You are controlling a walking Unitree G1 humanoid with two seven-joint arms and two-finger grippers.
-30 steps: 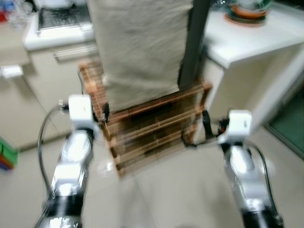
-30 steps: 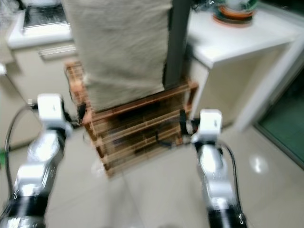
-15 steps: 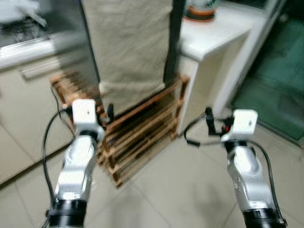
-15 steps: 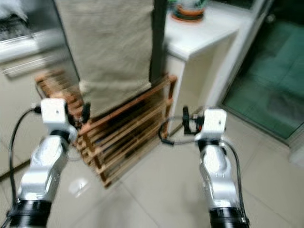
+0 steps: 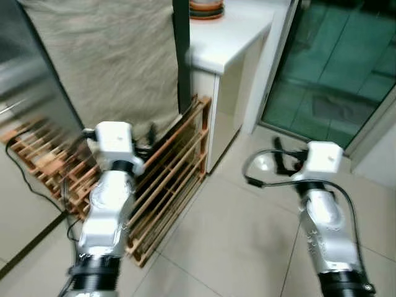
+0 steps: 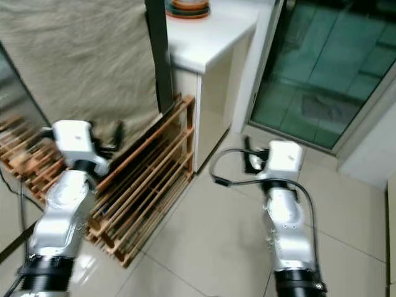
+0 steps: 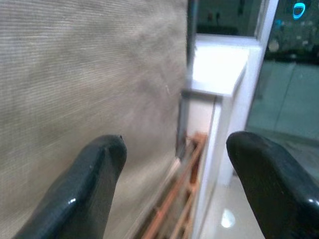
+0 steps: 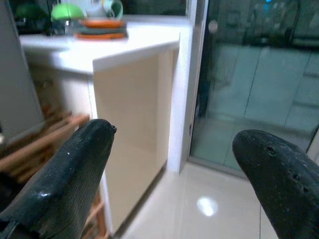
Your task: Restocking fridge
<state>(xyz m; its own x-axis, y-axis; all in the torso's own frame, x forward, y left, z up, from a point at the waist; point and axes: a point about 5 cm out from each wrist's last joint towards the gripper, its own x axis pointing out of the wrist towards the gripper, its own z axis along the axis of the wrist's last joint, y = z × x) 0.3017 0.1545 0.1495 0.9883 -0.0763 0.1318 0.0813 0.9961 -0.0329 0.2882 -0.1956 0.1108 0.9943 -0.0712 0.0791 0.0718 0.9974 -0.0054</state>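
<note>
A pale tiled floor [image 5: 229,235] runs under a beige cloth [image 5: 105,62] hanging over a wooden slatted rack [image 5: 167,173], then a white tabletop [image 5: 229,31] carrying stacked orange dishes [image 5: 206,8], then a green-tinted glass door [image 5: 334,68]. Against a second ago, the whole view has swung rightward, bringing the door in. The left hand [image 7: 172,189] and the right hand [image 8: 172,184] both hover spread open, empty, touching nothing. A grey fridge can be made out under the cloth.
</note>
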